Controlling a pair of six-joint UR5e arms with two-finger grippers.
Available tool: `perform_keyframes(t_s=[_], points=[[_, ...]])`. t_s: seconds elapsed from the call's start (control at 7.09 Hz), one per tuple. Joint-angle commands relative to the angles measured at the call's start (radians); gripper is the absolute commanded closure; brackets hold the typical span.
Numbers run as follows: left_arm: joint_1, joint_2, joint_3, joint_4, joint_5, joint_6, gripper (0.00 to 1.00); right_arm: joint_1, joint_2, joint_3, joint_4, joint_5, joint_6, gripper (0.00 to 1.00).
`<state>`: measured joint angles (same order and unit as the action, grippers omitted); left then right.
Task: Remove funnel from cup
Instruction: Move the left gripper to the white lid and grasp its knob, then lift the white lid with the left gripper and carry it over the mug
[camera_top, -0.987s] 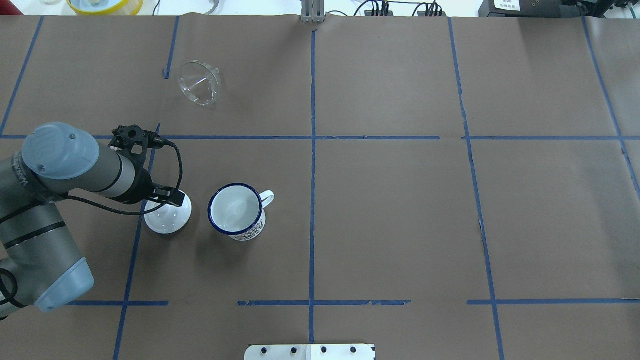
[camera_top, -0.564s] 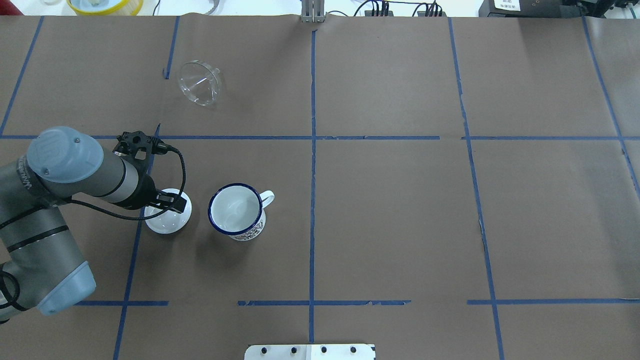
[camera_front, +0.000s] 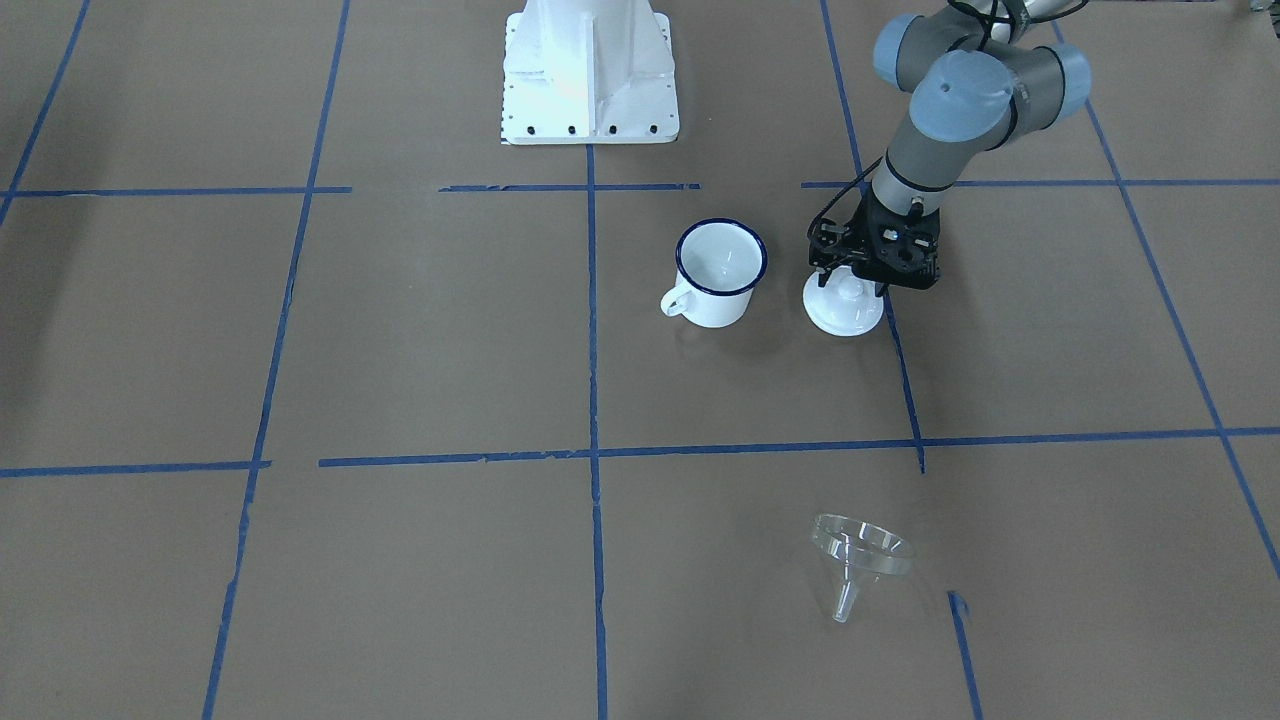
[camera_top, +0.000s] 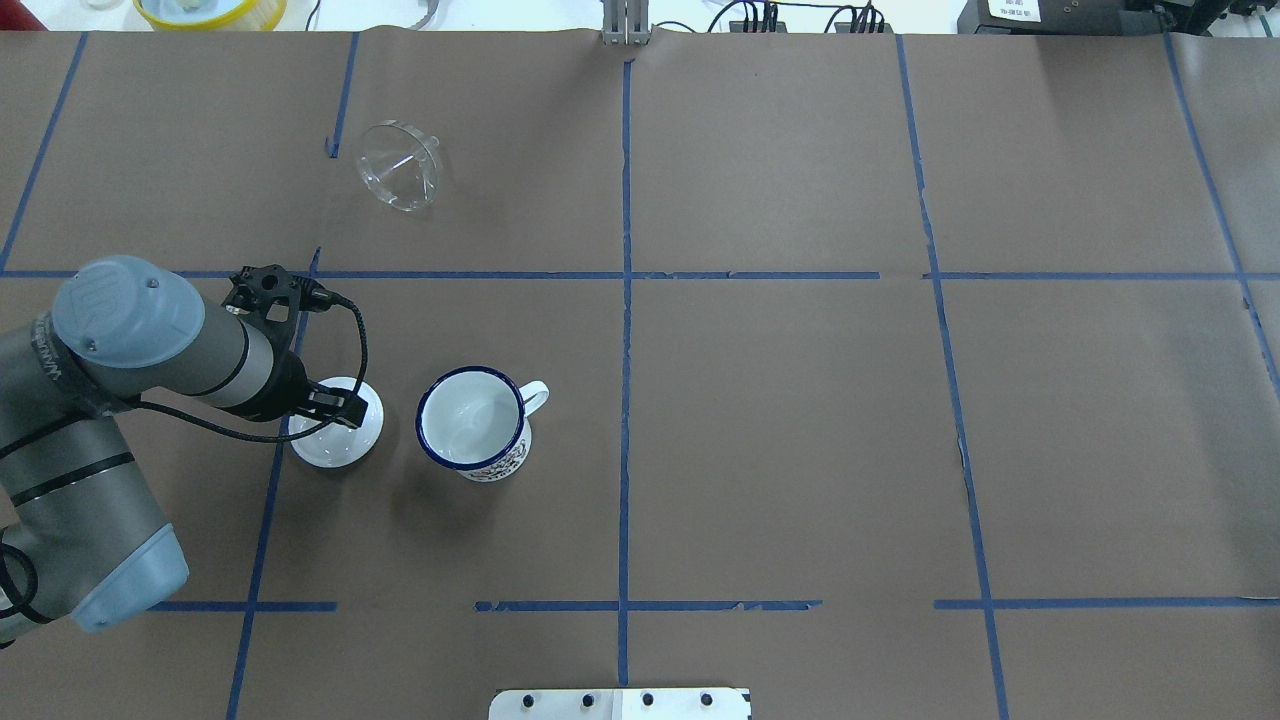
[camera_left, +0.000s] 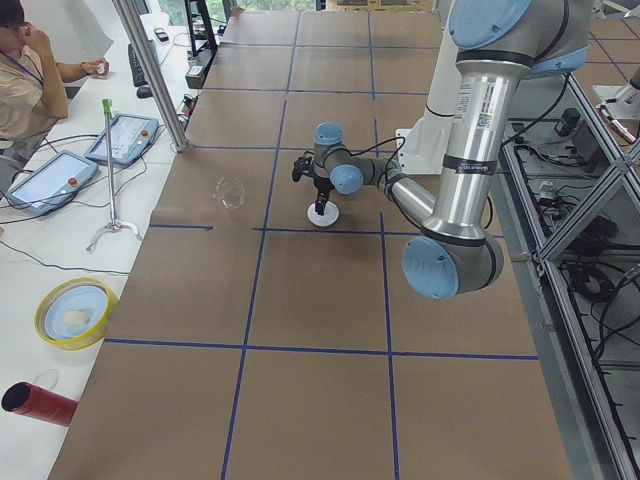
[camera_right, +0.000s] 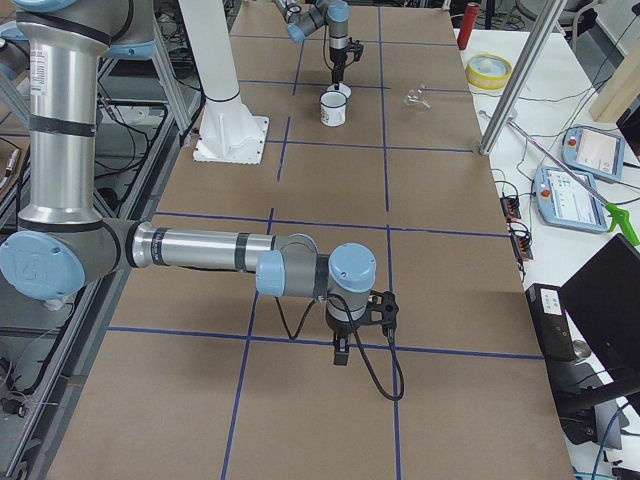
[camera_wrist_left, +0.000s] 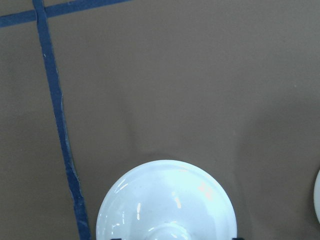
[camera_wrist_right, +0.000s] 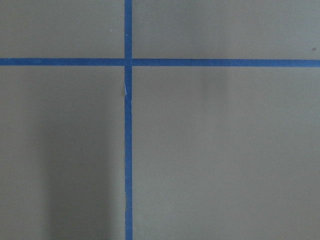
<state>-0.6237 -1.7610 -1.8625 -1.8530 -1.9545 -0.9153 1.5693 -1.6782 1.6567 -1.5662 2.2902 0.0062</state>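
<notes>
Jaws spread, the left gripper (camera_front: 850, 283) has edged over the lid (camera_top: 335, 447) beside the empty cup (camera_top: 472, 418), while the funnel (camera_top: 400, 178) lies apart toward the far left corner, so removal looks done; the right gripper's jaws are wide open

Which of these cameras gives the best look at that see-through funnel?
The exterior front-facing view: there the funnel is largest, with its wide rim and narrow spout both plain against the brown paper. The overhead exterior view shows it smaller, the two side views only as a faint glint, and the wrist cameras not at all.
</notes>
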Motion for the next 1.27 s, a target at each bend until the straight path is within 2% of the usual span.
perform_keyframes(t_s=[0.0, 0.14, 0.28, 0.56, 0.71, 0.99, 1.13], points=[[0.001, 0.0, -0.003, 0.002, 0.0, 0.001, 0.48, 0.0, 0.0, 0.0, 0.0, 0.0, 0.0, 0.0], [-0.001, 0.0, -0.009, 0.008, 0.0, 0.0, 0.76, 0.0, 0.0, -0.002, 0.0, 0.0, 0.0, 0.0], [-0.002, 0.001, -0.012, 0.009, 0.002, 0.0, 0.99, 0.0, 0.0, 0.0, 0.0, 0.0, 0.0, 0.0], [-0.013, 0.003, -0.027, 0.011, 0.002, 0.0, 1.0, 0.0, 0.002, 0.0, 0.0, 0.0, 0.0, 0.0], [-0.034, 0.015, -0.099, 0.044, 0.0, 0.006, 1.0, 0.0, 0.0, 0.0, 0.0, 0.0, 0.0, 0.0], [-0.149, 0.006, -0.281, 0.241, -0.011, 0.013, 1.0, 0.0, 0.0, 0.0, 0.0, 0.0, 0.0, 0.0], [-0.16, -0.011, -0.393, 0.358, -0.042, 0.012, 1.0, 0.0, 0.0, 0.0, 0.0, 0.0, 0.0, 0.0]])
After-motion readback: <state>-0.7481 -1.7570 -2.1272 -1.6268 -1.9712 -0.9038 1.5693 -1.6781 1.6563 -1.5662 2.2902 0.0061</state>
